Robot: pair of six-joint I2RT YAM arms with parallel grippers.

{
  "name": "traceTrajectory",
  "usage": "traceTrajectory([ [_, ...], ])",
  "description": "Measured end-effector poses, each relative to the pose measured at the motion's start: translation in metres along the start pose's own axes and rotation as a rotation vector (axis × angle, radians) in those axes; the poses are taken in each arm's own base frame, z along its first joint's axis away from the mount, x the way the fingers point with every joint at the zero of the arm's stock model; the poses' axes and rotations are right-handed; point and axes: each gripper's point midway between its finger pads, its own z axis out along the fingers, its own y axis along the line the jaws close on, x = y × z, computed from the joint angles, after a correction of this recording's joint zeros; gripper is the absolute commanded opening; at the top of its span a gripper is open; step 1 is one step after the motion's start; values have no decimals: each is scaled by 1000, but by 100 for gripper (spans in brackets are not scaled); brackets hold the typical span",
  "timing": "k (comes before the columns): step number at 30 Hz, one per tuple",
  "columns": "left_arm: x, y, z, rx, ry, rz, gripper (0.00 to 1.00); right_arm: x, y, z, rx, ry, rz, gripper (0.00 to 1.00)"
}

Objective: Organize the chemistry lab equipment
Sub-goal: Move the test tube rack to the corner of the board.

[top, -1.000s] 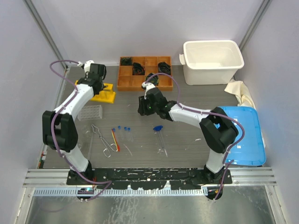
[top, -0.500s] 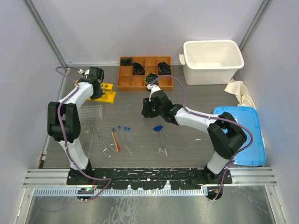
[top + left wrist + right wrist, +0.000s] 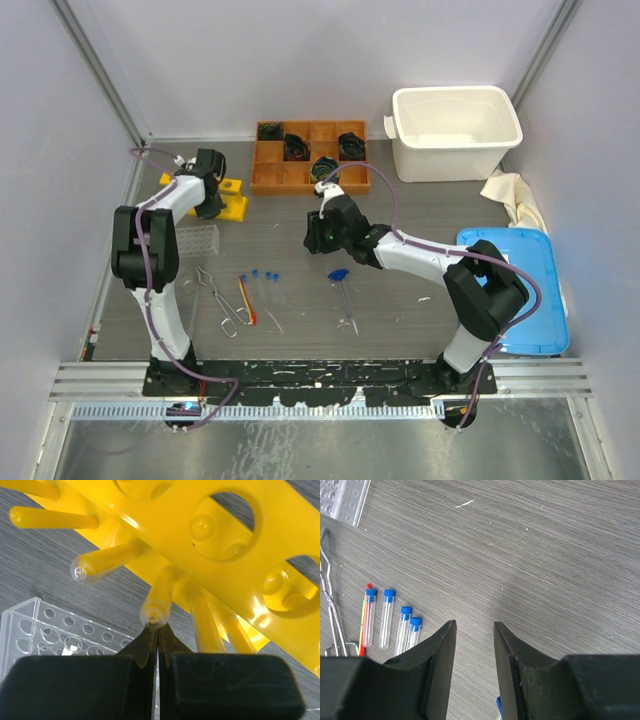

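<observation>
Left hand [image 3: 158,630] is pinched fully together and holds nothing. Its fingertips meet at the tip of a peg on the yellow tube rack [image 3: 240,550], directly ahead of it. Right hand [image 3: 474,625] is partly spread and empty, hovering over the counter [image 3: 545,555]. Four blue-capped test tubes [image 3: 384,620] lie to its left in the wrist view, with the thin red-orange stick [image 3: 364,625] just beside them.

Left gripper [image 3: 158,630] closed; right gripper [image 3: 473,626] parted
</observation>
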Motion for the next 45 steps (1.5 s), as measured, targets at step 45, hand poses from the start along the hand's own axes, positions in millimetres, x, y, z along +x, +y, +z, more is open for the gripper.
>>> traceTrajectory([
  [45, -88, -52, 58, 113, -51, -66, 0, -1, 1, 55, 0, 43, -39, 42],
])
